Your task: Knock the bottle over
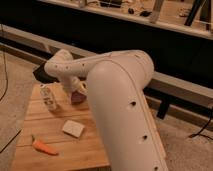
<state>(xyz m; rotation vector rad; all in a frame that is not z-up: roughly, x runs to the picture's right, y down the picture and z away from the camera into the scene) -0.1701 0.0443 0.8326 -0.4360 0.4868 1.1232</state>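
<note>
White arm (120,100) reached across the wooden table (55,161). Its gripper (76,94) hung low near the upright bottle (48,96), apart from it; its grip state could not be told. 1 white block (73,128) and 1 carrot (44,146) lay nearer.

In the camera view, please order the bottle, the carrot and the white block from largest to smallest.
1. bottle and white block: alike, not ranked.
2. carrot: thin, though nearest the camera.
The pincer hangs beside the bottle.

The clear, white-capped bottle (48,97) stands upright on the table (30,150), jaws just beside it.
</note>
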